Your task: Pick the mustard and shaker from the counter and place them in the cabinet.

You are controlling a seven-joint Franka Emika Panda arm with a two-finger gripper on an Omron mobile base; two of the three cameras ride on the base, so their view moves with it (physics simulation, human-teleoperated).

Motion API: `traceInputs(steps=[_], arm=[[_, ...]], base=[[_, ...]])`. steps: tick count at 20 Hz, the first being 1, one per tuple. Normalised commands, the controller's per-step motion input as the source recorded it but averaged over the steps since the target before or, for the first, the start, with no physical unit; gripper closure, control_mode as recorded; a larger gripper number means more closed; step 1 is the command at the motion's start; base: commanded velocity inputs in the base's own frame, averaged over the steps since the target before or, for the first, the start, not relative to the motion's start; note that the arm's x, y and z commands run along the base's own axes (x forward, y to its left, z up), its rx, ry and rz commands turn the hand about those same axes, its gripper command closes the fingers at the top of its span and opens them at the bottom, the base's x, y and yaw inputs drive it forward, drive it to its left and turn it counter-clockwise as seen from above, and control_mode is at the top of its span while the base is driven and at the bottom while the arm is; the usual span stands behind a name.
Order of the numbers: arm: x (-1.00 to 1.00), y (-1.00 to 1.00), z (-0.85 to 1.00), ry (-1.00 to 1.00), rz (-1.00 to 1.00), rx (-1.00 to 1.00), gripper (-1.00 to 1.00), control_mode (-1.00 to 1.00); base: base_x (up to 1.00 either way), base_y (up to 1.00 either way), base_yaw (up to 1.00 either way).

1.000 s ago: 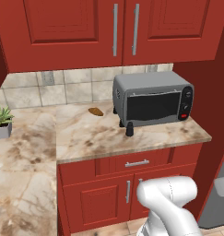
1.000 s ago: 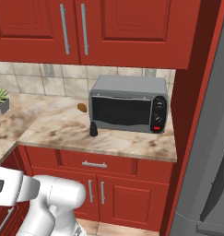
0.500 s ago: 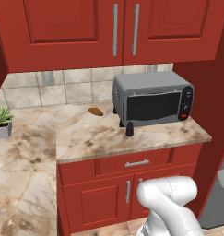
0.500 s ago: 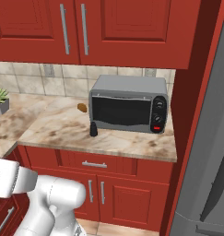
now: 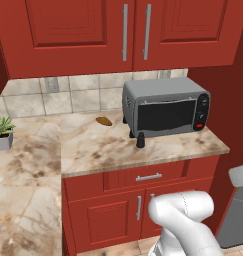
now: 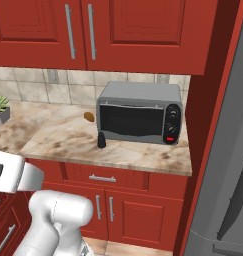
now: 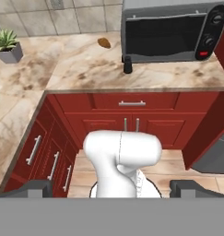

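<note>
Gripper point(image 7: 111, 189) w/ jaws spread wide & holding nothing is hanging above the floor, while the black shaker point(image 5: 141, 140) is standing on the marbled counter point(image 5: 93, 150) just in front of the toaster oven point(image 5: 165, 106).

A grey toaster oven with a dark glass door point(image 5: 165, 106) stands at the right, its two round knobs above a red button. A small brown oval lump point(image 5: 104, 121) lies to its left, near the beige tiled wall point(image 5: 68, 95). A green plant in a grey pot point(image 5: 2, 134) stands far left.
</note>
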Motion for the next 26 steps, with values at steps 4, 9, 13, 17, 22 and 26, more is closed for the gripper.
traceInputs(steps=[4,9,13,17,22,26], arm=[[0.11,0.0,0.0,0.0,0.0,-0.02,-1.0,-1.0],[0.01,0.0,0.0,-0.04,0.0,-0.03,-1.0,-1.0],[0.08,0.0,0.0,-0.02,0.0,-0.02,-1.0,-1.0],[0.16,0.0,0.0,-0.01,0.0,-0.01,-1.0,-1.0],[0.2,0.0,0.0,0.0,0.0,0.0,-1.0,-1.0],[0.23,0.0,0.0,0.0,0.0,0.0,-1.0,-1.0]], base=[[0.0,0.0,0.0],[0.0,0.0,0.0],[0.0,0.0,0.0],[0.0,0.0,0.0],[0.0,0.0,0.0],[0.0,0.0,0.0]])
